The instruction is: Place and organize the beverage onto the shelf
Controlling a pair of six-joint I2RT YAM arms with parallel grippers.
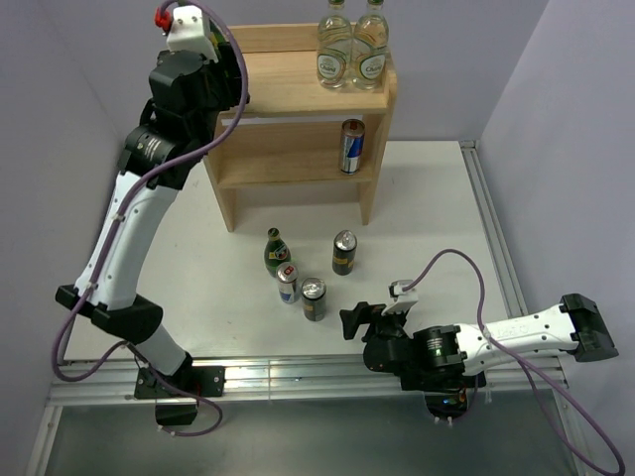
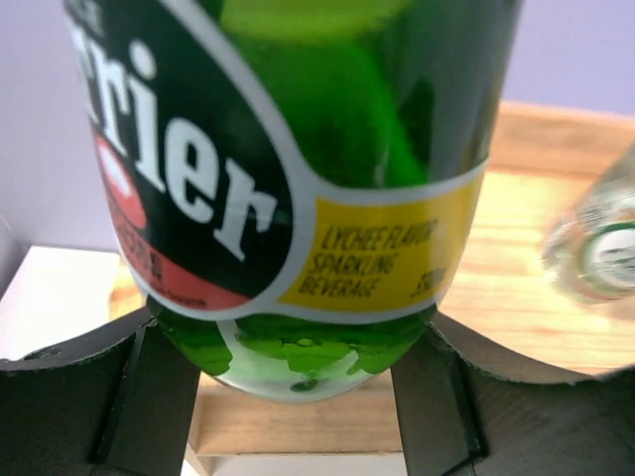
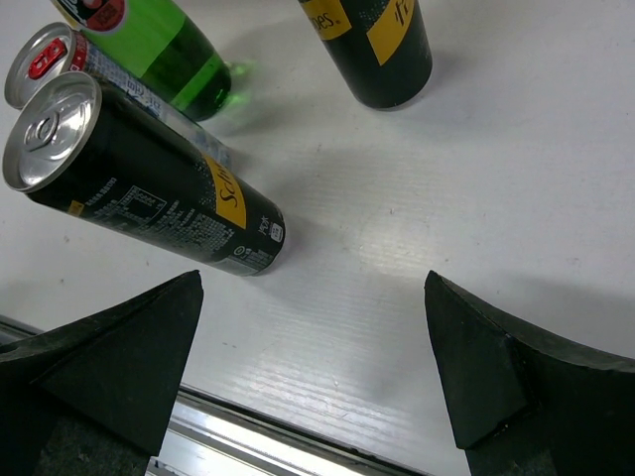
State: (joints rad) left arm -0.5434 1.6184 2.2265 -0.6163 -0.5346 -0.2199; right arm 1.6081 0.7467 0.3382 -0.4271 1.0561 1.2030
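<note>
Left gripper (image 2: pixel 293 397) is clamped on a dark-green glass bottle with a red-marked label (image 2: pixel 327 198) at the left edge of the light-wood two-tier shelf's (image 1: pixel 298 74) top board. We can't tell if it's touching down. The right gripper (image 1: pixel 357 319) is spread wide and empty at the white table's (image 1: pixel 437 218) near edge, by the four drinks on the table (image 1: pixel 314 298). Risk as we judge it: the grip looks near the base on slick glass, so the bottle could tip, catch the raised rim, or knock the two clear glass bottles (image 1: pixel 352 45) at the board's right back corner. The surface is matte white with a metal rail (image 1: pixel 298 372) along the near edge and pale lilac walls (image 1: pixel 556 79) on three sides.
</note>
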